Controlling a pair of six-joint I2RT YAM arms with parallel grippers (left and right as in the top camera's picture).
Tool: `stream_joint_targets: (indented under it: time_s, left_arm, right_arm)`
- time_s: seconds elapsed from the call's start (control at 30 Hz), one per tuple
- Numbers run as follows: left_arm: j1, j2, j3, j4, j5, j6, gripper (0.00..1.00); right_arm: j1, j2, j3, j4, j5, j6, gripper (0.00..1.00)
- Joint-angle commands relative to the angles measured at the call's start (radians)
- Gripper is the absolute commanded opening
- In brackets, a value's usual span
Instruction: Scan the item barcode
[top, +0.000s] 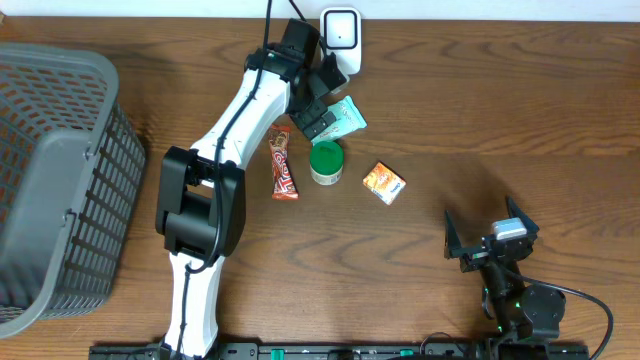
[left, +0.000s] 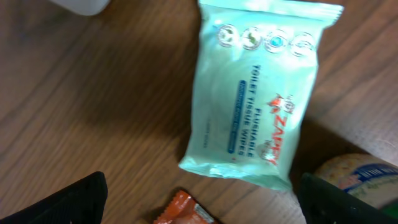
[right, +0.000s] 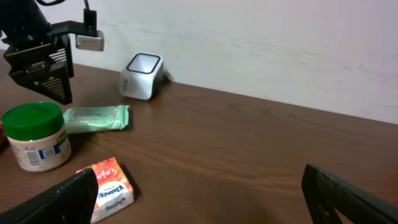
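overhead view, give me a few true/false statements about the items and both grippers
1. The wipes pack lies flat on the table under the open left gripper. True.
2. The jar has a red lid. False: its lid is green.
3. The candy bar rests on top of the jar. False: it lies on the table beside the jar.
4. The right gripper is open and holds nothing. True.
5. The barcode scanner stands at the far edge of the table, close to the wipes pack. True.
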Motion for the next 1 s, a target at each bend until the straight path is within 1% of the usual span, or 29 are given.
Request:
stream_joint_targets:
  time_s: [0.0, 0.17, 0.33, 0.53, 0.97]
  left_arm:
    - [-0.023, -0.021, 0.015, -0.006, 0.030, 0.040, 0.98]
    - [-0.029, 0.018, 0.015, -0.005, 0.099, 0.035, 0.98]
    - [-0.029, 0.048, 0.015, -0.015, 0.119, 0.016, 0.98]
    - [-0.028, 0.080, 0.015, -0.020, 0.198, 0.016, 0.98]
    - [-0.001, 0.165, 0.015, 0.025, 0.203, 0.013, 0.98]
  right_arm:
    - [0.010, -0.002, -0.001, -0.005, 0.000, -0.003, 0.99]
    - [0.010, -0.002, -0.001, -0.005, 0.000, -0.003, 0.99]
    - [0.010, -0.002, -0.001, -0.005, 0.000, -0.003, 0.99]
    - [0.010, -0.002, -0.001, -0.005, 0.000, -0.003, 0.99]
    - [0.010, -0.002, -0.001, -0.005, 0.000, -0.003, 0.99]
